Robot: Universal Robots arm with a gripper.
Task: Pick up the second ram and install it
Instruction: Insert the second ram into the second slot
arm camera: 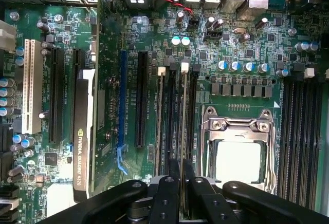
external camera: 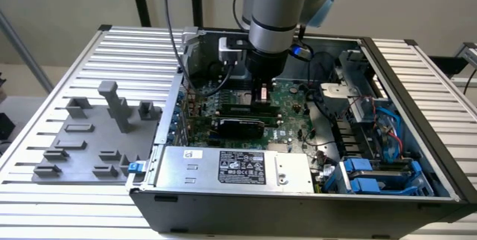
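My hand [arm camera: 181, 185] is clamped on the ram [arm camera: 183, 131], edge-on over its slot; light, stiff, fragile; I'd grip the top edge.

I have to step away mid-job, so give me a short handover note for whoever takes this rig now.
Claw: shut on the memory stick, holding it edge-on.
Position: the arm is down inside the open computer case, with the stick lined up in a slot beside the processor socket.
Done: the stick is picked up and brought to the board.
Left: whether it is fully seated cannot be told; the claw has not let go. The grey fixture tray sits outside the case.
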